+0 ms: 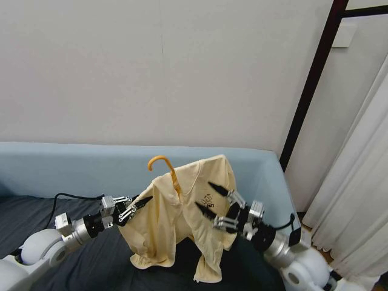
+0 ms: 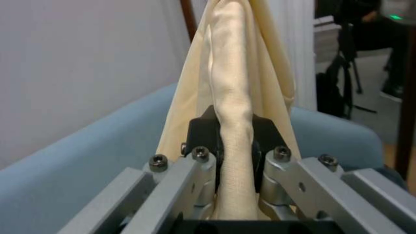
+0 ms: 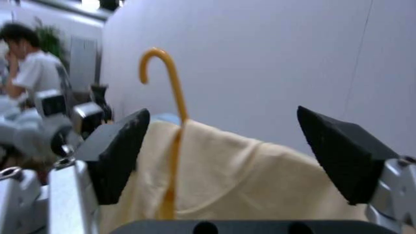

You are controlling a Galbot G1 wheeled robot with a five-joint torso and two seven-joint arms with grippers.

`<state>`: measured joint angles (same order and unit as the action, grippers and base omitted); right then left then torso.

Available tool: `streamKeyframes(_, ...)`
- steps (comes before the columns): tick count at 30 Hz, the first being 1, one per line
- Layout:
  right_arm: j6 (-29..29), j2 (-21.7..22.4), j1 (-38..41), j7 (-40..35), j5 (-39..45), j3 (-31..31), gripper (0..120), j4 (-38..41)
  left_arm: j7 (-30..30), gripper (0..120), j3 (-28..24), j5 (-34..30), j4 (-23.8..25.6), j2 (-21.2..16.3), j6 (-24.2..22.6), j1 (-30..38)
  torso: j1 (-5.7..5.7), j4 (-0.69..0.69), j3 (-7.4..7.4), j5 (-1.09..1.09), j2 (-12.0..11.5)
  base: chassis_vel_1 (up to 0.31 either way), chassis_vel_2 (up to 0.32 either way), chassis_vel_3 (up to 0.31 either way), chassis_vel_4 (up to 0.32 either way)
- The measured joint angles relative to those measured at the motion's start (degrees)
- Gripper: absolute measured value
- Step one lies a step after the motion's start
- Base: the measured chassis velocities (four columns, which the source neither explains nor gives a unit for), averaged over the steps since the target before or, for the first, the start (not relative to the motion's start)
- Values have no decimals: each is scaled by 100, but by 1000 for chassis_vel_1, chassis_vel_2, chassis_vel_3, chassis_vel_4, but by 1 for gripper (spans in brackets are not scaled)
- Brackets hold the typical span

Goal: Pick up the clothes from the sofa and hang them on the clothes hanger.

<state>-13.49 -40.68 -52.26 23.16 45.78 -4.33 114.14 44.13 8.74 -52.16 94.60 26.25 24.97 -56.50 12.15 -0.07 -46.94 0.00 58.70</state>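
Note:
A pale yellow shirt (image 1: 176, 218) hangs on an orange hanger whose hook (image 1: 162, 163) points up, held in the air above the sofa. My left gripper (image 1: 138, 206) is shut on the shirt's shoulder; in the left wrist view its fingers (image 2: 266, 146) pinch a fold of the cream cloth (image 2: 231, 87). My right gripper (image 1: 210, 199) stands open in front of the shirt's chest, touching nothing. From the right wrist, the hook (image 3: 165, 83) and the shirt (image 3: 260, 175) sit between the spread fingertips (image 3: 120, 151).
The sofa has a light blue back (image 1: 73, 163) and a dark seat (image 1: 36, 212). A dark pole (image 1: 309, 85) leans up the wall at the right, beside a white curtain (image 1: 357, 200). A black cable (image 1: 73, 197) loops over my left arm.

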Motion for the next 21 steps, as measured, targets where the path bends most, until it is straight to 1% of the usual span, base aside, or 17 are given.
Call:
streamKeyframes(1,140,206,127,67,14,7,93,-31,223,7,0,-1,-59,-47,-8,28,0,-1,0,0,0,0,0,0,0)
streamKeyframes(2,140,206,127,67,14,7,93,-31,223,7,0,-1,-59,-47,-8,28,0,-1,0,0,0,0,0,0,0)
streamKeyframes(3,316,433,299,234,81,49,98,-72,467,7,0,3,-105,-100,-25,57,0,-3,0,1,0,0,0,0,0)
streamKeyframes(5,629,750,660,749,127,154,100,-201,801,7,-3,30,-144,-179,-69,99,0,-2,0,0,0,0,0,0,0)
streamKeyframes(6,762,857,809,1014,85,195,100,-282,906,7,-20,60,-154,-208,-86,124,0,0,0,0,0,0,0,0,0)
streamKeyframes(7,762,857,809,1014,85,195,100,-282,906,7,-20,60,-154,-208,-86,124,0,0,0,0,0,0,0,0,0)
streamKeyframes(9,1016,1022,1123,1527,-32,335,100,-466,1122,7,-61,172,-160,-262,-132,168,0,-2,0,0,0,0,0,0,0)
streamKeyframes(10,1182,1074,1275,1790,-60,423,100,-541,1169,7,-67,222,-158,-281,-137,175,0,-2,0,0,0,0,0,0,0)
streamKeyframes(11,1182,1074,1275,1790,-60,423,100,-541,1169,7,-67,222,-158,-281,-137,175,0,-2,0,0,0,0,0,0,0)
streamKeyframes(13,1564,1149,1515,2222,-152,574,100,-624,1206,7,-72,302,-134,-316,-136,191,0,-2,0,0,0,0,0,0,0)
streamKeyframes(15,1833,1172,1697,2235,-245,760,100,-642,1207,7,-77,336,-115,-335,-128,209,0,-2,0,0,0,0,0,0,0)
streamKeyframes(16,1833,1172,1697,2235,-245,760,100,-642,1207,7,-77,336,-115,-335,-128,209,0,-2,0,0,0,0,0,0,0)
streamKeyframes(18,2076,1152,1871,2231,-246,961,100,-697,1210,7,-88,387,-100,-347,-116,222,0,-2,0,0,0,0,0,0,0)
streamKeyframes(21,2201,1105,2011,2238,-220,1143,100,-783,1208,7,-108,407,-78,-350,-109,224,0,-1,0,0,0,0,0,0,0)
